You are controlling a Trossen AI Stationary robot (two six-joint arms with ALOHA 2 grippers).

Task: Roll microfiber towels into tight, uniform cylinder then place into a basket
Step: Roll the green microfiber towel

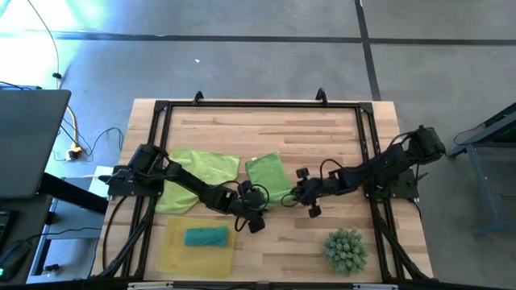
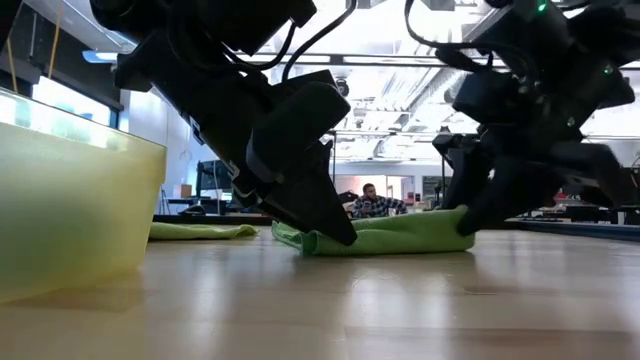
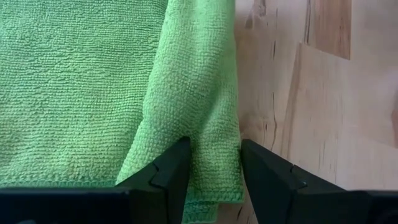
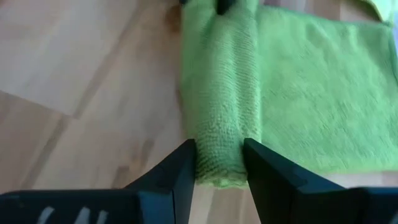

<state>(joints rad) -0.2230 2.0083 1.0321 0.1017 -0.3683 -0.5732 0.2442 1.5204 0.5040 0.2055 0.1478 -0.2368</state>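
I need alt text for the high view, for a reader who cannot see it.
Both grippers, left and right, pinch the near edge of a green towel mid-table. The yellow basket holds one teal roll.

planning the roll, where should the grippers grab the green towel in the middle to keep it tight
Grip the rolled front edge of the green towel at its two ends, from opposite sides, as the left gripper and right gripper do: the roll runs across between them, the flat part lying behind.

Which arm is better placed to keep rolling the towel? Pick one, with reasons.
Neither alone: the left gripper and right gripper each clamp one end of the green towel's rolled edge. The roll looks tighter at the right's end.
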